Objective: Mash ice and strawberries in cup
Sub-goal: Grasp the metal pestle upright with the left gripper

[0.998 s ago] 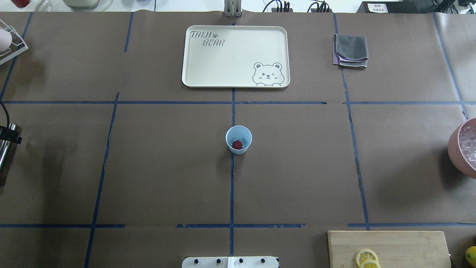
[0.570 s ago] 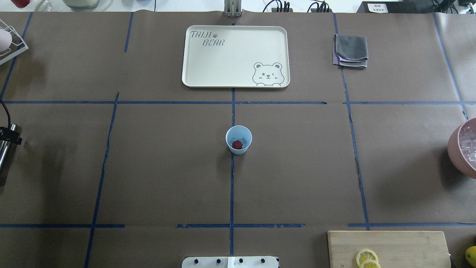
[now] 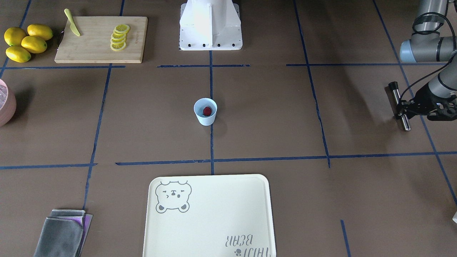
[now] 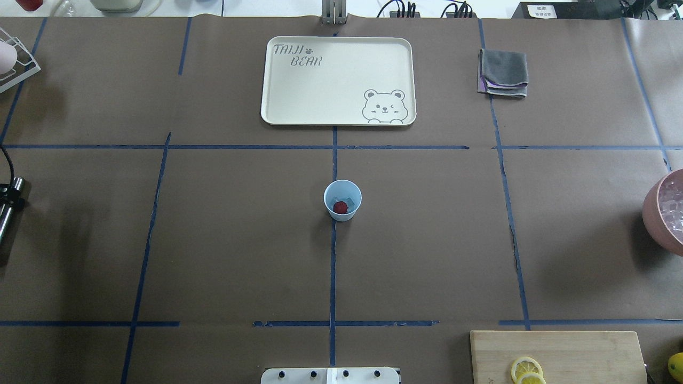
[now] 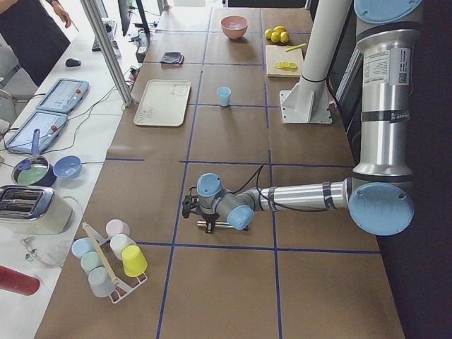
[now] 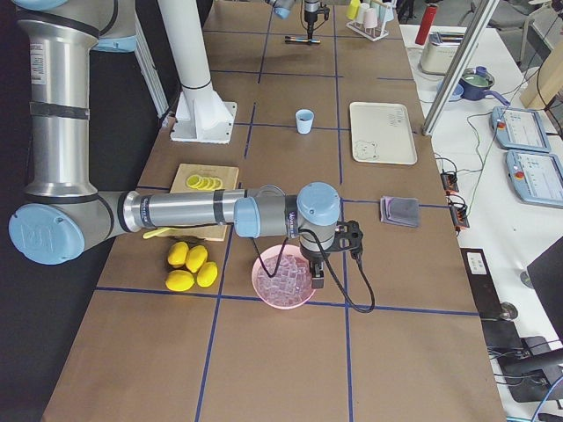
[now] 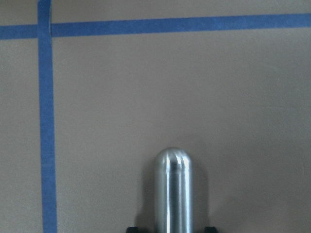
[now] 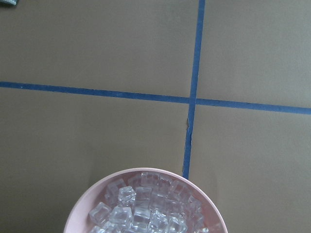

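Note:
The light-blue cup (image 4: 342,200) stands upright at the table's middle on a blue tape line, also seen as the cup (image 3: 205,111) in the front view. A dark-red strawberry (image 4: 340,207) lies in it beside clear ice (image 4: 349,203). Far off at the table's left edge, my left gripper (image 3: 405,107) is closing on a metal muddler (image 3: 400,107); its rounded end (image 7: 173,189) shows just above the paper. My right gripper (image 6: 315,274) hangs over a pink bowl (image 6: 264,299) of ice cubes (image 8: 146,208); I cannot tell whether it is open or shut.
A cream bear tray (image 4: 336,80) lies beyond the cup, with a folded grey cloth (image 4: 503,72) to its right. The pink bowl (image 4: 652,213) sits at the right edge. A cutting board (image 3: 96,46) carries lemon slices and a yellow knife, lemons (image 3: 25,42) beside it. A cup rack (image 5: 106,258) stands far left.
The left gripper has begun to close on the muddler. The cup and its contents have not moved.

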Tool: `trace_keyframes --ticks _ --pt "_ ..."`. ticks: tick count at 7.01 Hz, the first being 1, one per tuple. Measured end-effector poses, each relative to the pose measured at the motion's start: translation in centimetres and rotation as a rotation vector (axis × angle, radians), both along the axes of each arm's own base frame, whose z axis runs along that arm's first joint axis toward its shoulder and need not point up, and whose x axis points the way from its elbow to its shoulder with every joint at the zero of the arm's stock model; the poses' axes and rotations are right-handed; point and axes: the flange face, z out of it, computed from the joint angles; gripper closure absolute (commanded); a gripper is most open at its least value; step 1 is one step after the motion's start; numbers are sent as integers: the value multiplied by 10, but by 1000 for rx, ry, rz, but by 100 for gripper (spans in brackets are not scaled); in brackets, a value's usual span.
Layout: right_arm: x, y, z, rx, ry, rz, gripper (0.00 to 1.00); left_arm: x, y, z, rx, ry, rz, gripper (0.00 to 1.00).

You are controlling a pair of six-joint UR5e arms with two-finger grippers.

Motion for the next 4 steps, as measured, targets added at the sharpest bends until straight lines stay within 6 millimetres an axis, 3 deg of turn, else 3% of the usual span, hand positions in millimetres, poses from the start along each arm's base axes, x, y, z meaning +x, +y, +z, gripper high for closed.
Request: trace_keyframes --ticks 1,4 --pt "0 0 0 0 0 0 1 -1 0 -2 4 1 -1 91" --pt "1 0 0 0 -1 2 1 -3 -1 -22 29 22 0 100"
